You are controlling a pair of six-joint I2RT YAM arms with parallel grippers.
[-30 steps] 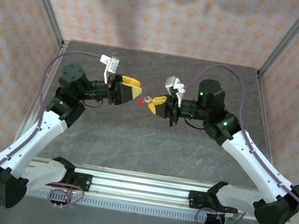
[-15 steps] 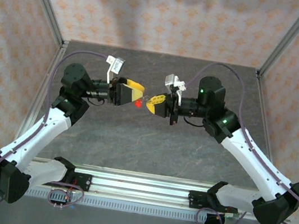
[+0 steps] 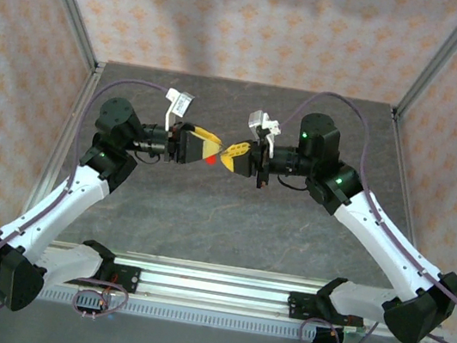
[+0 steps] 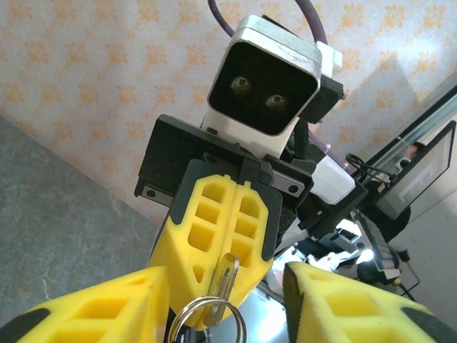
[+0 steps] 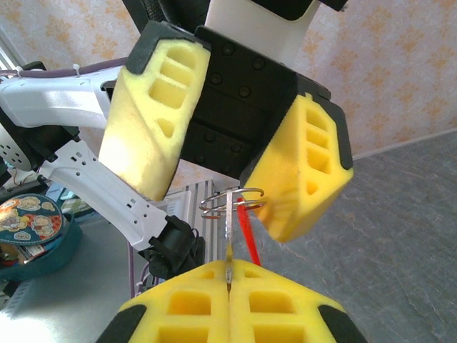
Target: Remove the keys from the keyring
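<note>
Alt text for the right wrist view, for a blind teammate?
The right gripper, shut at the bottom edge, pinches a silver key on the keyring. The open left gripper faces it, yellow fingers either side of the keyring, a red tag beside the key.

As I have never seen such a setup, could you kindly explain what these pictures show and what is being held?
Two robot arms, the left arm and the right arm, meet above a dark table. One picture looks down from above; the other two come from a camera on each wrist. The right end effector is shut on a key threaded on a keyring, held in the air. The left end effector is open, its fingers either side of that ring.
</note>
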